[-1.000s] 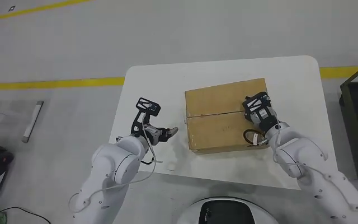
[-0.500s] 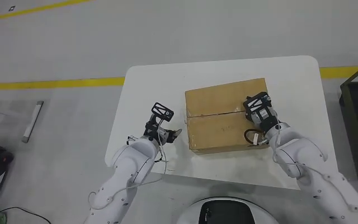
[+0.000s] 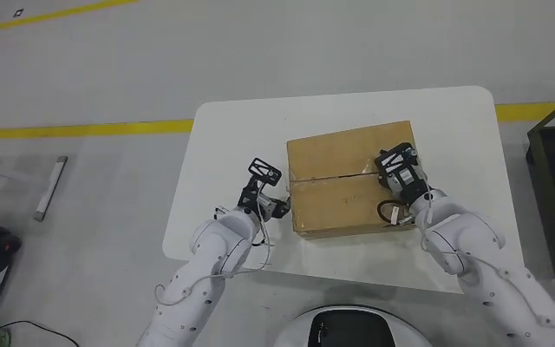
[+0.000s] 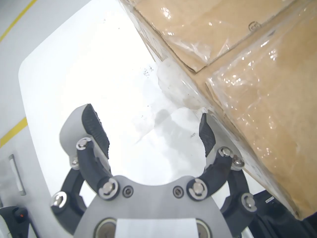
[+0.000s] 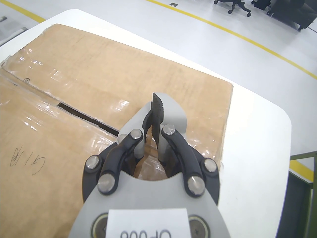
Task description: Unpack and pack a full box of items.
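Box [image 3: 351, 178], left fingers [image 4: 95, 127] spread beside it, right fingers [image 5: 157, 111] closed above

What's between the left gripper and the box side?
Left wrist view: only bare table and a loose flap of clear tape at the side of the box; the left gripper is open.

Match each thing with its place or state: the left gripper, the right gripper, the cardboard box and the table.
Things:
1. left gripper
2. right gripper
3. cardboard box
4. table

Places or states:
A. white, bearing the box
B. shut, over the box's top near the seam
C. brown, flaps closed
D. open, beside the box's side

Pairs: 1-D, 2-B, 3-C, 4-A
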Controlling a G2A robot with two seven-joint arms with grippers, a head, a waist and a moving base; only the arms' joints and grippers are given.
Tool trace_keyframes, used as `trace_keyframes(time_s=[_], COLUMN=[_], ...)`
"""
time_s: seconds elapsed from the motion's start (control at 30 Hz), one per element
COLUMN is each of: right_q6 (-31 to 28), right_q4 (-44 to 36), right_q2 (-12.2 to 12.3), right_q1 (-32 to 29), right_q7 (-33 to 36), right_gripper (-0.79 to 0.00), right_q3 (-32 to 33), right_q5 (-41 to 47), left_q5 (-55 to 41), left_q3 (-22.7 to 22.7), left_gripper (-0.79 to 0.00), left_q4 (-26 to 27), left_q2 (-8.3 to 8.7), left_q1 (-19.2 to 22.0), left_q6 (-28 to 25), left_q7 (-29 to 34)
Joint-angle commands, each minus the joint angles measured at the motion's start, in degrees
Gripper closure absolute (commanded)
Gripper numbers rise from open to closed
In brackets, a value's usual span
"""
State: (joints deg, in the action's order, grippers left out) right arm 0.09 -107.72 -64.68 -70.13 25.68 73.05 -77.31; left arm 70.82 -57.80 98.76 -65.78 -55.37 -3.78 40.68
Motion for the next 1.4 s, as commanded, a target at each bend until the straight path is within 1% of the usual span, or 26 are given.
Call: trace_keyframes(time_s=[0.0, 0.07, 0.13, 0.33, 0.47, 0.7, 0.87, 1.0, 1.1, 1.37], right_q6=[0.0, -0.1, -0.1, -0.3, -0.4, -0.6, -0.5, -0.1, 1.1, 8.1], right_q4=[0.1, 0.3, 0.4, 0.8, 0.8, 0.7, 0.3, -0.2, -1.4, -4.2], right_q2=[-0.1, -0.2, -0.3, -0.6, -0.8, -1.1, -1.3, -1.4, -1.6, -1.8], right_q1=[0.2, 0.4, 0.6, 1.1, 1.1, 1.0, 0.8, 0.5, 0.6, 2.5], right_q7=[0.0, 0.1, 0.2, 0.1, 0.2, 0.3, 0.3, 0.2, 0.0, 0.4], right_gripper=[0.000, 0.000, 0.000, 0.000, 0.000, 0.000, 0.000, 0.000, 0.000, 0.000], right_q3=[0.0, 0.0, -0.1, -0.3, -0.5, -0.6, -0.4, 0.2, 1.5, 7.7], right_q5=[0.1, 0.0, 0.1, 0.0, -0.2, -0.6, -0.7, -0.5, 1.5, 3.8], left_q5=[-0.8, -2.0, -0.9, -1.5, -2.0, -2.4, -1.6, 0.0, 0.6, 2.6], left_q3=[-0.1, -0.6, -0.8, -2.6, -3.5, -4.6, -3.9, -2.7, -1.5, 3.0], left_gripper=[-0.785, -0.785, -0.785, -0.785, -0.785, -0.785, -0.785, -0.785, -0.785, -0.785], left_q4=[-0.4, -0.7, -0.7, -0.1, 0.8, 2.3, 3.2, 3.8, 3.9, 1.9], left_q2=[-0.27, -0.49, -0.55, -0.79, -0.92, -1.15, -1.54, -2.02, -2.49, -4.05], left_q1=[0.2, 0.3, 0.3, -0.6, -1.2, -1.3, 0.1, 2.4, 4.1, 8.8], left_q6=[1.0, 1.9, 2.1, 4.1, 4.3, 3.8, 3.1, 2.9, 2.7, 2.2], left_q7=[-1.3, -2.6, -3.5, -5.9, -6.9, -6.6, -6.2, -4.8, -4.2, -3.2])
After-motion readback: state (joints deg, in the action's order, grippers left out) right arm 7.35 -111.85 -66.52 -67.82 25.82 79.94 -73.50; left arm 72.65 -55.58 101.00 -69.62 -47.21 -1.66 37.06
